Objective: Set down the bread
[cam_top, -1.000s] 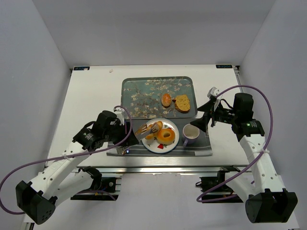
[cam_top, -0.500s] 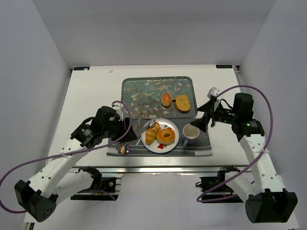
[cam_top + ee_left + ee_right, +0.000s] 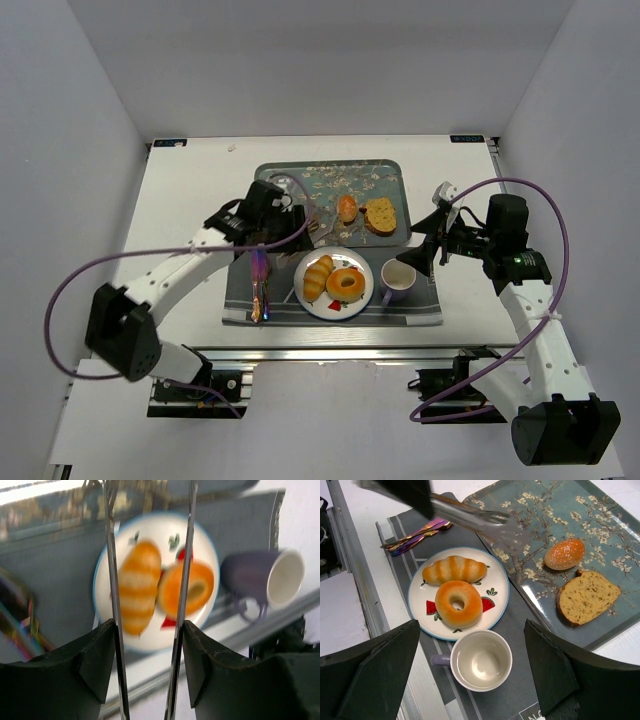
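A striped bread roll [image 3: 318, 277] [image 3: 454, 569] [image 3: 135, 585] lies on the white watermelon plate [image 3: 362, 300] [image 3: 417, 587] beside a donut [image 3: 347, 284] [image 3: 459, 603]. My left gripper [image 3: 272, 206] [image 3: 149, 625] is shut on metal tongs [image 3: 305, 222] [image 3: 470, 515] [image 3: 112, 580]. The tongs are spread and empty, above the near edge of the tray [image 3: 300, 190]. A round bun [image 3: 346, 208] [image 3: 564, 553] and a bread slice [image 3: 379, 215] [image 3: 586, 596] lie on the tray. My right gripper [image 3: 425, 245] [image 3: 472, 625] is open and empty, above the mug.
A purple mug [image 3: 397, 280] [image 3: 480, 660] [image 3: 270, 577] stands right of the plate on the grey placemat [image 3: 420, 305]. Iridescent cutlery [image 3: 259, 285] [image 3: 415, 534] lies on the mat's left side. The table's front edge is just below the mat.
The tongs held the striped roll over the plate, then let it go onto the plate. My left arm swung back toward the tray with empty tongs. The right arm has not moved.
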Controlling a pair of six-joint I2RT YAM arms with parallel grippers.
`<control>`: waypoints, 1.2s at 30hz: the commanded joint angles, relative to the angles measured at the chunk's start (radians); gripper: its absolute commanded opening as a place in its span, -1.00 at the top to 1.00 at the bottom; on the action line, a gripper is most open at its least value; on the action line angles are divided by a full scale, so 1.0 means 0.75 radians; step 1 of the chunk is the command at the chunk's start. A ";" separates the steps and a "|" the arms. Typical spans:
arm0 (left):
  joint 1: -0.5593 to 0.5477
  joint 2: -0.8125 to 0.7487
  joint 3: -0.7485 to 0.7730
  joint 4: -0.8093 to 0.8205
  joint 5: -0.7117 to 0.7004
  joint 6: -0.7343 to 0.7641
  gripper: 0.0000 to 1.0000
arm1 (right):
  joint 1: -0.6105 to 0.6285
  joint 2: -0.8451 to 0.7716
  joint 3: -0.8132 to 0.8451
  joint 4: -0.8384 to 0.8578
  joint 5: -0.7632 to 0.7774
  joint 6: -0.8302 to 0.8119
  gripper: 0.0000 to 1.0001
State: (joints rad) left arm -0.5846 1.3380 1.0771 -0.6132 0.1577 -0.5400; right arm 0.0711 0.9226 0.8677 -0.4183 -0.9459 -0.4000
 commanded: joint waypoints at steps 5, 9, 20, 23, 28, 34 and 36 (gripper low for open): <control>0.053 0.322 0.298 0.198 0.004 0.031 -0.28 | -0.011 -0.023 -0.003 0.028 -0.029 0.016 -0.79; 0.078 0.472 0.386 0.200 0.021 0.070 -0.28 | -0.011 -0.027 -0.014 0.028 -0.025 0.016 -0.79; 0.088 0.662 0.544 0.196 0.123 0.111 -0.25 | -0.015 -0.027 -0.028 0.040 -0.023 0.022 -0.79; 0.090 0.660 0.527 0.192 0.150 0.112 -0.23 | -0.019 -0.027 -0.028 0.040 -0.025 0.022 -0.79; 0.090 0.650 0.511 0.165 0.144 0.123 -0.16 | -0.023 -0.027 -0.032 0.048 -0.031 0.032 -0.79; 0.090 0.617 0.480 0.184 0.172 0.123 0.44 | -0.023 -0.025 -0.024 0.053 -0.036 0.036 -0.79; 0.092 0.586 0.464 0.190 0.166 0.121 0.66 | -0.023 -0.027 -0.022 0.046 -0.034 0.034 -0.79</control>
State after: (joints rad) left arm -0.5190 1.8545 1.4414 -0.4904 0.2596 -0.4538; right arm 0.0589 0.9169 0.8524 -0.4149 -0.9463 -0.3851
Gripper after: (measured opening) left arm 0.391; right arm 0.895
